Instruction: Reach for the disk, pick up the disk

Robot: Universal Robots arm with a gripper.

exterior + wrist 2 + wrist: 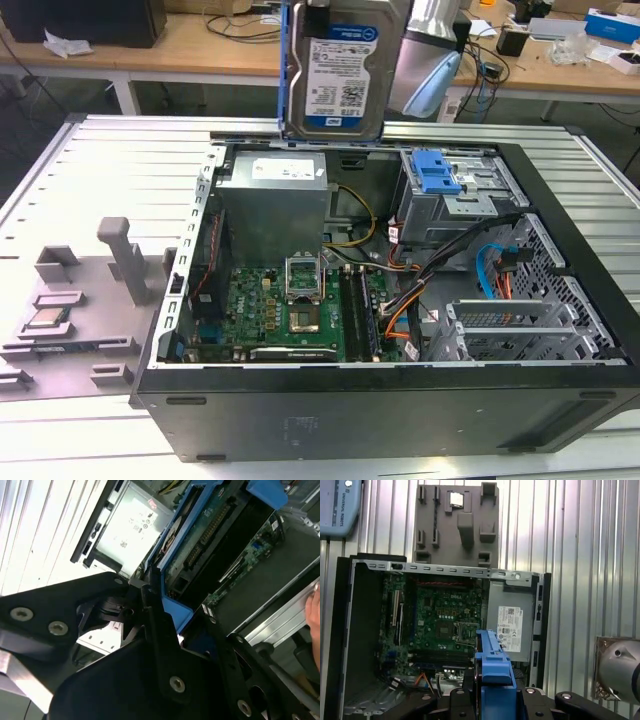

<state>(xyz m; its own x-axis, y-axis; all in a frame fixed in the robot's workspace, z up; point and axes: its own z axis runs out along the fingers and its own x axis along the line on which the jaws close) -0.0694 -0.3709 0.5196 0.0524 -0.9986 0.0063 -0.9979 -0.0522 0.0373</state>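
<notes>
Up over the open case (400, 400), the gripper (495, 692) is holding the disk (338, 70), jaws drawn in tight on its blue rails. In the first wrist view its black fingers (540, 702) are sitting on either side of the blue edge, with no gap that I can make out.

The disk is hanging directly below the gripper, not off to any side. It is standing on end with its long axis running up and down and its label facing the exterior view. Its lower edge is hovering clear of the case's far wall, touching nothing. In the second wrist view its circuit-board side (210, 535) is showing between the rails.

The arm (430, 60) is coming down from above, its silver and blue body sitting just to the exterior view's right of the disk, wrist pointing down into the case. Below, the drive bay with its blue latch (437, 172) is lying open near the power supply (275, 200). The chip (47, 320) is resting well apart in its grey tray on the bench (100, 150).
</notes>
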